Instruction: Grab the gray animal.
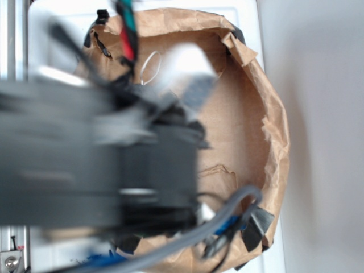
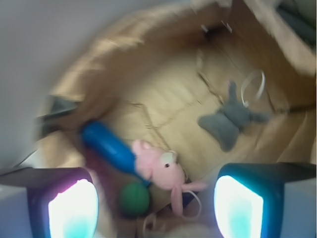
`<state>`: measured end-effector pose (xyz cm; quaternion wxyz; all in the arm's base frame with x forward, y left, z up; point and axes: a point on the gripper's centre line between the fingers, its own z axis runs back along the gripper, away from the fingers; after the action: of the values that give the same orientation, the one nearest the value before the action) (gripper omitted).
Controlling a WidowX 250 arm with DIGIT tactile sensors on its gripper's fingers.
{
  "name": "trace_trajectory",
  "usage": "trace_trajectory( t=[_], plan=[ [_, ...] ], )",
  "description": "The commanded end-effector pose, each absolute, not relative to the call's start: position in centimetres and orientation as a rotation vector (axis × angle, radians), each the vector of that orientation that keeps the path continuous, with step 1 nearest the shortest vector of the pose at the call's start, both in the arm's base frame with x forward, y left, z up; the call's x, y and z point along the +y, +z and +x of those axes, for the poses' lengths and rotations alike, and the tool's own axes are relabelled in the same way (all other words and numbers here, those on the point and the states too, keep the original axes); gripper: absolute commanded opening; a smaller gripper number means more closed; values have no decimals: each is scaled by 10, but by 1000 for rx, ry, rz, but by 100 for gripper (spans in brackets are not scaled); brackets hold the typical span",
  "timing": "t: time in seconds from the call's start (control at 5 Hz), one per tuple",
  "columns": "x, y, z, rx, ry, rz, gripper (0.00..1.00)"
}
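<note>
Gripper (image 2: 156, 208) spread wide apart, nothing between the fingers (image 2: 73, 210), hanging over the brown paper basin (image 1: 276, 131). Gray animal (image 2: 229, 120) lying flat on the floor, far right, white loop (image 2: 252, 87) beside it. Nearer: pink plush (image 2: 161, 168), blue cylinder (image 2: 106, 146), green ball (image 2: 135, 199).

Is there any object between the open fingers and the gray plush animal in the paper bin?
Nothing visible blocks it. The small gray fuzzy plush animal lies alone on bare brown paper, up and right of the fingers. The pink plush animal sits between them, off that line.
</note>
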<state>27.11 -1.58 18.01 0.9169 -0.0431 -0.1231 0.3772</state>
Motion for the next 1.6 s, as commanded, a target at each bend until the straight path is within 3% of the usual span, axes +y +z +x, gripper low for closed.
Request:
trace_trajectory(
  t=[0.0, 0.4, 0.6, 1.0, 1.4],
  plan=[
    [13, 142, 279, -254, 943, -18, 100],
    [52, 101, 277, -363, 951, 69, 100],
    [69, 90, 277, -346, 908, 87, 100],
    [96, 93, 254, -288, 880, 140, 100],
    [104, 71, 245, -339, 912, 193, 100]
  ],
)
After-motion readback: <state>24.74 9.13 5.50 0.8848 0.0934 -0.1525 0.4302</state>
